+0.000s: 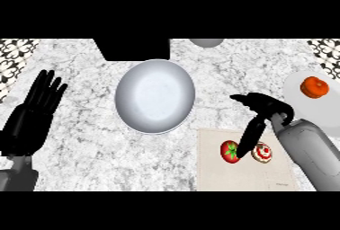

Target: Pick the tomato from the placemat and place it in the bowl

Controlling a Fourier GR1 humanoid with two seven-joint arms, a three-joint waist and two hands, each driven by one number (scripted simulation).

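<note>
On the beige placemat [219, 175] at lower right: the tomato [230, 151], red with a green stalk, lying loose and not yet held. Just beside it on the same mat, a round red-and-white item [263, 152], too small to name. Above both, the right hand [269, 108], spread open and holding nothing, fingers out toward the white bowl [155, 96], straight thumb [248, 138] hanging down into the gap between tomato and neighbour, close against the tomato's right flank; touching or not, impossible to tell. At the left edge, the left hand [33, 112], open with fingers up, resting. Up and to the left of the mat, well apart from the tomato, the bowl, with bare marble counter [79, 152] below and beside it. Off to the right, a white plate [295, 96] bearing an orange fruit-like thing [314, 86]. Likely troubles from here: closing with the fingers all on one side, and so nudging the tomato toward the mat's left edge instead of pinching it; rolling away, given the round shape; brushing the red-and-white neighbour with the backs of the fingers and dragging it along; curling round that neighbour by mistake, so near as it lies. Further on, during the carry: clipping the bowl's rim on a low path, or letting go short of it, onto the counter.
</note>
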